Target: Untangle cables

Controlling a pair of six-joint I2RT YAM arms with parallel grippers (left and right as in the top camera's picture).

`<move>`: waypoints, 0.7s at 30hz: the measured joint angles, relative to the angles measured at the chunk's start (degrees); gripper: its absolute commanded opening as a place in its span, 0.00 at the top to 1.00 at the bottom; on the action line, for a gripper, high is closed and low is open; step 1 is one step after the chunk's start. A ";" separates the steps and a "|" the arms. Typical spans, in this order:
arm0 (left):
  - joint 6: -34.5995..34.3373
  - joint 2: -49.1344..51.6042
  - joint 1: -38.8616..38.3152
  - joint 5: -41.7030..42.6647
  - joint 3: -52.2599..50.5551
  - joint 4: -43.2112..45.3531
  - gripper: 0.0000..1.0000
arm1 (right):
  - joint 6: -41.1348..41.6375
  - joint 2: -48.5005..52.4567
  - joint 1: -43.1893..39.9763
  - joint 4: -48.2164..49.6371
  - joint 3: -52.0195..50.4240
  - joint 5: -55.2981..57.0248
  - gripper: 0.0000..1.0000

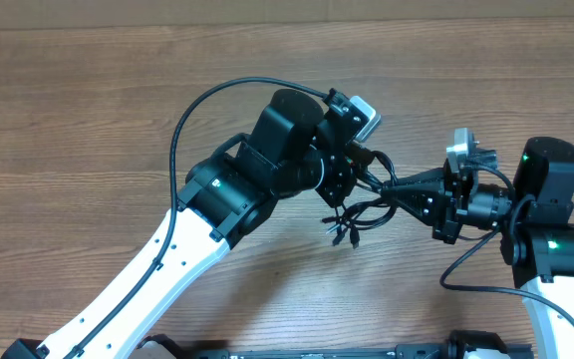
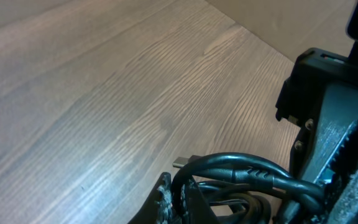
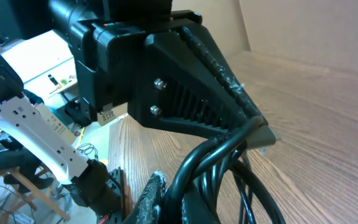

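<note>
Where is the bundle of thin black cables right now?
In the overhead view, the cables sit just right of centre, bunched between the left gripper and the right gripper.

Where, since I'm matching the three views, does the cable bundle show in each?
Overhead: cable bundle just right of centre.
Left wrist: bundle at the bottom edge, right of centre.
Right wrist: bundle at bottom centre, looping upward.
Shared landmark: the wooden table.

Thin black cables (image 1: 359, 212) sit bunched in a looped tangle just right of centre, plug ends (image 1: 341, 237) poking out at its lower left. Close up they arc glossy across the bottom edge (image 2: 247, 171), one metal-tipped plug (image 2: 182, 163) pointing left.
</note>
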 measured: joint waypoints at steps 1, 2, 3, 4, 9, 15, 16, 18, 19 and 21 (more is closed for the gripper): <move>1.29 0.00 0.00 0.31 0.00 0.37 0.96 | -0.04 0.00 0.00 0.37 0.00 -0.28 0.96; 2.71 0.00 0.00 0.59 0.00 0.74 0.96 | -0.24 0.00 0.00 0.68 0.00 -0.63 0.96; 4.09 0.00 0.00 0.83 0.00 1.14 0.96 | -0.26 0.00 0.00 1.01 0.00 -0.98 0.96; 6.03 0.00 0.02 1.33 0.00 1.57 0.96 | -0.44 0.00 -0.02 1.27 0.00 -1.29 0.96; 19.65 0.00 0.74 5.03 0.00 2.73 0.94 | -0.85 0.00 0.00 1.73 0.00 -2.93 0.96; 33.22 0.02 1.14 5.25 -0.02 4.90 0.76 | -0.90 -0.02 -0.02 1.95 0.00 -4.02 0.96; 33.68 0.09 1.18 5.25 -0.02 5.22 0.77 | -0.85 -0.02 -0.02 2.10 0.00 -4.02 0.96; 34.01 0.52 1.18 5.49 -0.02 6.10 0.76 | -0.87 -0.02 -0.13 2.21 0.00 -3.93 0.96; 33.73 0.96 1.18 5.68 -0.02 6.71 0.76 | -0.87 -0.02 -0.26 2.25 0.00 -3.76 0.96; 32.13 2.14 1.18 6.25 -0.02 7.82 0.79 | -0.85 -0.02 -0.44 2.27 0.00 -2.95 0.96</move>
